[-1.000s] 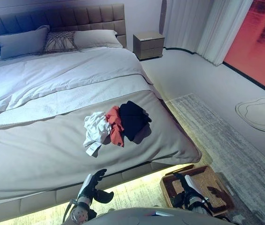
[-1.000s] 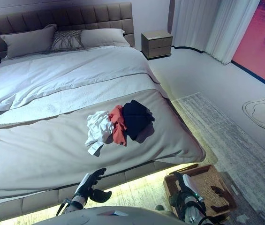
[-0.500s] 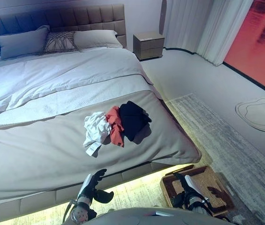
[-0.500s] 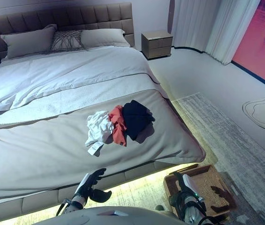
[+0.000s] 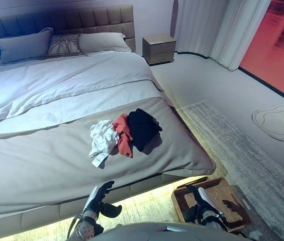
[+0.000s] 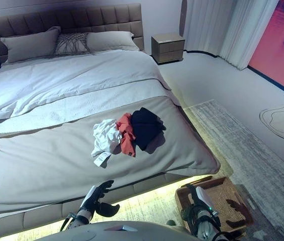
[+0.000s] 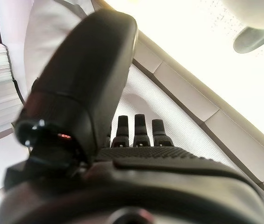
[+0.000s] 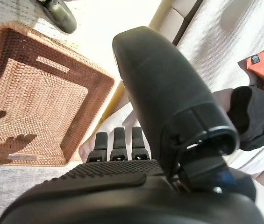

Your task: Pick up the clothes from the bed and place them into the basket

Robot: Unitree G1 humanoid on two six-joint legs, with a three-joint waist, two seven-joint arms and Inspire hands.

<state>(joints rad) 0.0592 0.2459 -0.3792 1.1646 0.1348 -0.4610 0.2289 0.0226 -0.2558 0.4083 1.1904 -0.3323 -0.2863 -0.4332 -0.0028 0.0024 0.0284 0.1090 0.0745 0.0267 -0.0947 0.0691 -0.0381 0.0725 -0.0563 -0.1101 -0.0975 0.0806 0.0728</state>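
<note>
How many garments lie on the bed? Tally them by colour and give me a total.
White garment: 1
Orange-red garment: 1
Black garment: 1
Total: 3, all in one cluster on the bed; none is in the basket yet.

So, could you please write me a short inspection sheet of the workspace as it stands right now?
Surface: wide bed with grey cover, smooth.
Job's things: crumpled white garment, orange-red garment and black garment bunched together near the bed's foot; brown woven basket on the floor, nothing in it.
Clutter: nothing seen.
Hands: left hand and right hand low, open, holding nothing.
Cables: nothing seen.
Surroundings: grey pillows, wooden nightstand, white curtains, pale rug.
</note>
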